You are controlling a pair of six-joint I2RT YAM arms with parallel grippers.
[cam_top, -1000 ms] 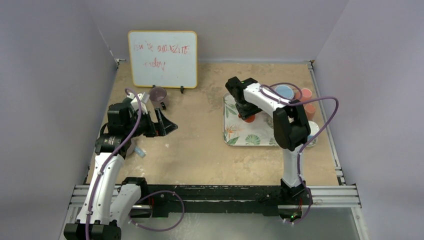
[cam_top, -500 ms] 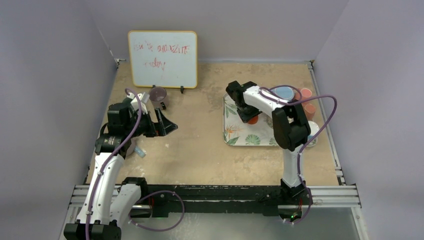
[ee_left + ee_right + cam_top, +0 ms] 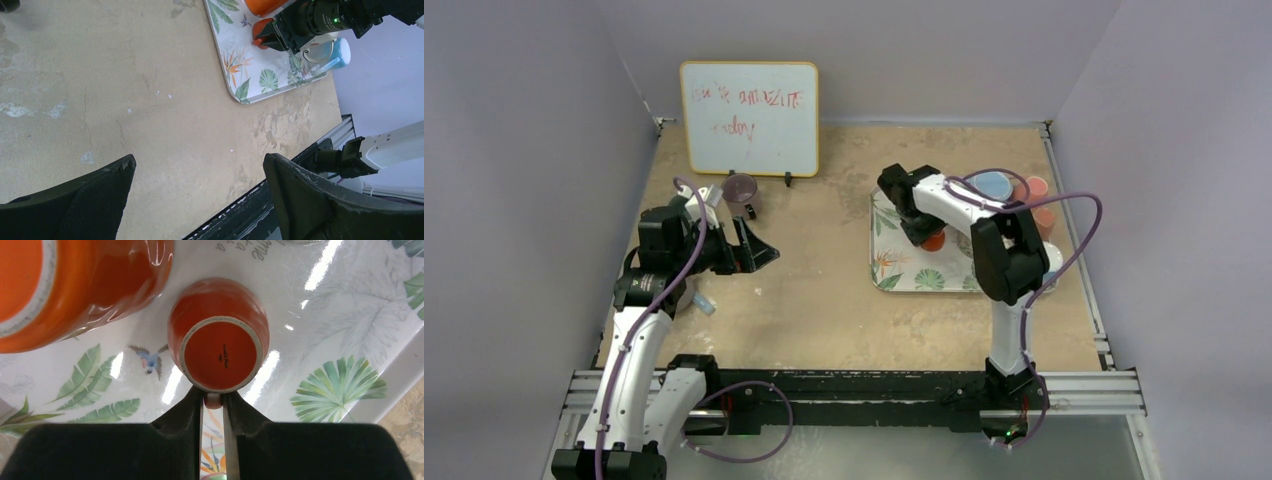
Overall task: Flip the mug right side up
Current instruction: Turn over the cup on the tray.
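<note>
Centrally, tan table [image 3: 824, 300] spreads between the arms; left gripper [image 3: 199, 162] gapes, right gripper [image 3: 213, 397] pinches the mug [image 3: 220, 347] handle on the tray [image 3: 320, 305].

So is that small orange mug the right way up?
No, upside down: the orange mug shows its stamped base on top.
</note>
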